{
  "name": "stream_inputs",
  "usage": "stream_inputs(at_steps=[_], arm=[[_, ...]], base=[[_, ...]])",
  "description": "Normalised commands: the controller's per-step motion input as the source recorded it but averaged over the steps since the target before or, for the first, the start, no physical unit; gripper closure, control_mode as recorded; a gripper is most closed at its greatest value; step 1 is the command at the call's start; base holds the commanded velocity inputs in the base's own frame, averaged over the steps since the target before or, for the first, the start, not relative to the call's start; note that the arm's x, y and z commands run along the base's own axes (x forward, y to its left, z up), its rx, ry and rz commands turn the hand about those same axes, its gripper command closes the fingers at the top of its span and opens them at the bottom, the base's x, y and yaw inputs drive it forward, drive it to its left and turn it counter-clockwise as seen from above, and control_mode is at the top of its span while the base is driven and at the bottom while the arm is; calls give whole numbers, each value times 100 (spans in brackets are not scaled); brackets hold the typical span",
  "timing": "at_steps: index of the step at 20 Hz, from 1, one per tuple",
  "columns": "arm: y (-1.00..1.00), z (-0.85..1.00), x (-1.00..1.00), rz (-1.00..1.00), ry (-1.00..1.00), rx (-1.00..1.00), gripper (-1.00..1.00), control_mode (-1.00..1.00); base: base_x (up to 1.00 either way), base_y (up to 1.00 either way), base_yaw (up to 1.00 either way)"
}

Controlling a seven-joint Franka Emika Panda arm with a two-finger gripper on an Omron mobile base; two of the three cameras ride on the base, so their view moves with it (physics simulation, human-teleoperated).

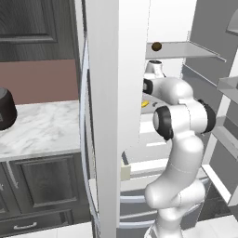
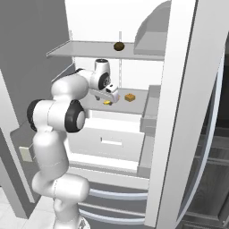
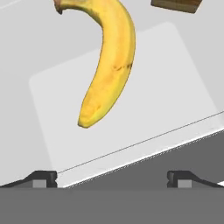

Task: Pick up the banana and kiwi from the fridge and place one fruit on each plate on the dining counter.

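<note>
So the tool [image 3: 112, 177] is spread wide, hanging just above the banana [image 3: 108, 65] on the fridge's [image 2: 179, 112] middle shelf [image 2: 134, 105]. The kiwi [image 2: 119, 46] is one shelf above the banana. I'd drop straight down and pinch across the banana's thick middle, clear of the tan cube [image 2: 130, 97] beside it.

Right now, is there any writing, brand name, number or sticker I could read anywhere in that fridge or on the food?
None can be read.
The banana carries darker marks but no sticker.
The kiwi, the orange-tan cube and the fridge walls are blank.
The dark pot on the wall counter shows no readable label.
</note>
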Motion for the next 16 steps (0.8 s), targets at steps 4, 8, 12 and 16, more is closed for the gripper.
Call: stream_inputs(at_steps=[4,8,12,16], arm=[[-5,-17,21,-2,-3,0,-100,-100],[-8,-17,21,0,-1,0,-100,-100],[-7,-13,23,-1,-1,0,-100,-100],[-6,-5,28,0,-2,0,-100,-100]], base=[[0,0,0],[0,0,0],[0,0,0],[0,0,0]])
